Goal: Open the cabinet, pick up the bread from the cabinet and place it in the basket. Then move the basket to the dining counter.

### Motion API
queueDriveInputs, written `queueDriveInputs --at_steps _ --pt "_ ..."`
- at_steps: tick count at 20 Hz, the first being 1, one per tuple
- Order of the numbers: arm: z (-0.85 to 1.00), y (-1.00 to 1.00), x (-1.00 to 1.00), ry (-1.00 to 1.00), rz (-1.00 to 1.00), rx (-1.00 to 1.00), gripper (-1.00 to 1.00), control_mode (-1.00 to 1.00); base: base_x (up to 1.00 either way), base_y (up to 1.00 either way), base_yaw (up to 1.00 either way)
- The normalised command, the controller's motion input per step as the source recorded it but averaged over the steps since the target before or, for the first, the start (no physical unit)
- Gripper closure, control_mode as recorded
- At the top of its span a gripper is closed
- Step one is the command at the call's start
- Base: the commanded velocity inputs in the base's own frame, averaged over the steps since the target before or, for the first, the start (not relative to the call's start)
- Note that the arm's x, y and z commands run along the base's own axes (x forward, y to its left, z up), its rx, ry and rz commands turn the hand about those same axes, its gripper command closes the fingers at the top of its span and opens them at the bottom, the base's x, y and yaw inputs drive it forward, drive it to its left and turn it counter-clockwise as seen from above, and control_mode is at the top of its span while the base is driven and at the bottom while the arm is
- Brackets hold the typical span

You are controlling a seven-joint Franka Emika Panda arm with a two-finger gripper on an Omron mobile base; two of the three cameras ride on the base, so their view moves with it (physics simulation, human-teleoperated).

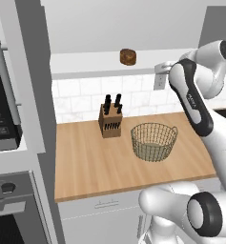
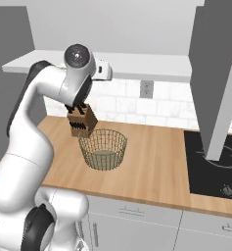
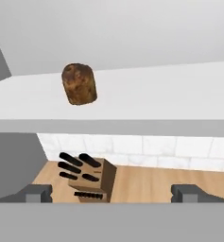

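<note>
The cabinet stands open, and its white shelf carries the bread, a small dark-brown bun. My gripper is open and empty, level with the shelf's front edge, and it faces the bread from the right with a gap between them. Below on the wood counter sits the wire basket, upright and empty. The dining counter is out of view.
A wooden knife block stands just left of the basket by the tiled wall. An open grey cabinet door hangs over the black cooktop. A microwave and oven fill the left side.
</note>
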Motion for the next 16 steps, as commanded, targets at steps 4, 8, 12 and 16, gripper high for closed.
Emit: queueDriveInputs --at_steps 4,8,12,16 --pt "0.11 0.36 0.07 -0.03 0.02 -0.02 -1.0 -1.0 0.0 0.0 0.0" --pt "0.24 0.21 0.08 0.0 0.02 0.0 -1.0 -1.0 0.0 0.0 0.0" --pt "0.37 0.14 0.14 0.08 0.0 0.0 -1.0 -1.0 0.0 0.0 0.0" --pt "0.3 0.02 0.08 0.04 0.04 0.0 -1.0 -1.0 0.0 0.0 0.0"
